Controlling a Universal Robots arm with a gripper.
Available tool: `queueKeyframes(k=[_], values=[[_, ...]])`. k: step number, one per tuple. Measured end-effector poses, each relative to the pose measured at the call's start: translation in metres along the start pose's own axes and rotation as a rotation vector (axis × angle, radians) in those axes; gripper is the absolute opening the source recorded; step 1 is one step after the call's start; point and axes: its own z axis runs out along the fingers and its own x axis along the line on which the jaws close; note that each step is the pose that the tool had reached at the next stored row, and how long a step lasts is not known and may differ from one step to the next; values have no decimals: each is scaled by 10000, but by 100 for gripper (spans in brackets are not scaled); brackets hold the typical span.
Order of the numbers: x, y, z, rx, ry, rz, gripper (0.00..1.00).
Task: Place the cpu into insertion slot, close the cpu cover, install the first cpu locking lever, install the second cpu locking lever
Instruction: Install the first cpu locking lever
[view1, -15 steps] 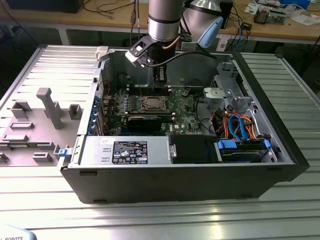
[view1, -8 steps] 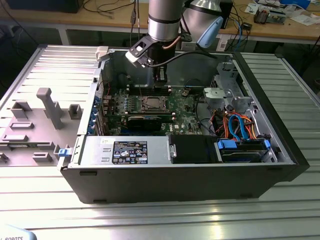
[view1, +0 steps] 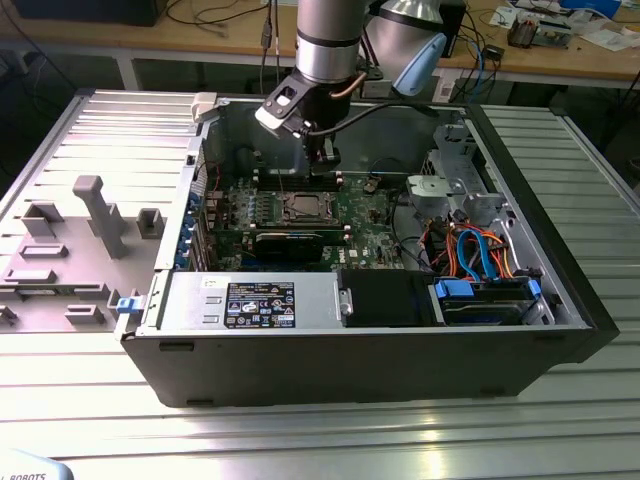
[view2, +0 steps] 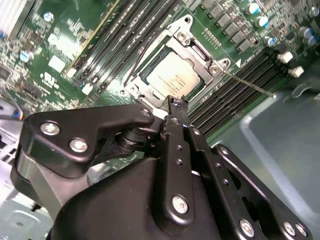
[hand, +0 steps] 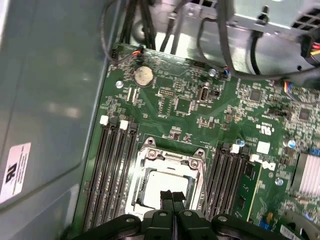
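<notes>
The cpu (view2: 172, 75), a silvery square chip, lies in the insertion slot (view1: 303, 208) on the green circuit board inside the open computer case. The cpu cover (view2: 200, 52), a silver frame, lies flat around the chip (hand: 152, 184), its rim (hand: 170, 157) over the chip's edges. My gripper (view2: 177, 106) hangs just above one edge of the socket with its black fingertips (hand: 166, 196) pressed together and nothing between them. A thin lever rod (view2: 250, 84) sticks out from a socket corner across the memory slots. A second rod (view2: 145, 52) runs along another side of the socket.
Long black memory slots (hand: 112, 170) flank the socket on both sides. A black card (view1: 290, 243) stands in front of the socket. Case walls (hand: 45, 100), a drive cage with orange and blue cables (view1: 480, 250) and a grey fixture tray (view1: 80, 240) surround the work area.
</notes>
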Motion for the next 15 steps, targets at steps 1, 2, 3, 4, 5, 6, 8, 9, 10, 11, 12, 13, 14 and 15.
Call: queueKeyframes(k=[1,2,3,4,5,6,8,9,10,11,12,13,14,15], values=[[0,0,0,-8,-7,-401,11],[1,-4,0,-11,-8,-518,11],[0,-9,0,-15,5,-542,11],[-2,-16,0,-20,22,-554,11],[-3,-21,1,-22,28,-561,11],[-4,-22,1,-24,32,-568,11],[-4,-23,1,-23,32,-568,11],[-4,-23,1,-23,33,-568,11],[-4,-23,1,-23,33,-568,11],[-4,-23,1,-24,34,-568,11],[-4,-23,1,-23,34,-568,11],[-4,-23,1,-24,34,-568,11],[-4,-23,0,-24,35,-577,11],[-4,-23,0,-25,35,-615,11]])
